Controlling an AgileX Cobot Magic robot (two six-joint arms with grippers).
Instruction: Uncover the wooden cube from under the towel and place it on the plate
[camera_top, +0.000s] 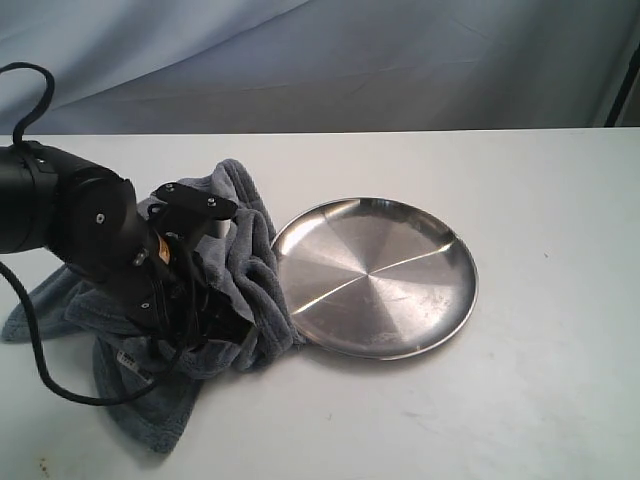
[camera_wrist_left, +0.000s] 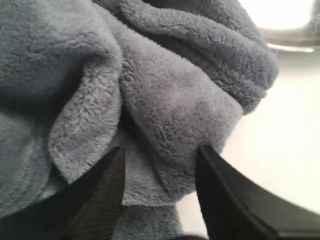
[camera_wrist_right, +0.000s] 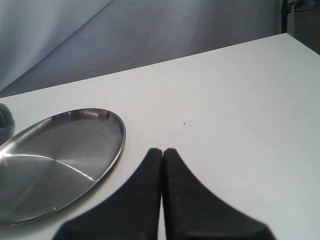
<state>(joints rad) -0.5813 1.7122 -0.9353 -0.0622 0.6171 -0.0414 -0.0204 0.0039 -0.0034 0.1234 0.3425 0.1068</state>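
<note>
The blue-grey towel (camera_top: 245, 265) lies bunched on the white table, its right folds touching the rim of the steel plate (camera_top: 375, 275). The wooden cube is hidden. My left gripper (camera_top: 225, 325) is low over the towel's right-hand folds, near the plate. In the left wrist view the left gripper (camera_wrist_left: 160, 155) is open, with a fold of towel (camera_wrist_left: 175, 100) between its fingers (camera_wrist_left: 102, 195). The right gripper (camera_wrist_right: 162, 151) is shut and empty over bare table, right of the plate (camera_wrist_right: 55, 160). It does not show in the exterior view.
A grey cloth backdrop (camera_top: 330, 60) hangs behind the table's far edge. The left arm's black cable (camera_top: 30, 340) loops over the table at the left. A small label (camera_top: 130, 358) shows on the towel's front flap.
</note>
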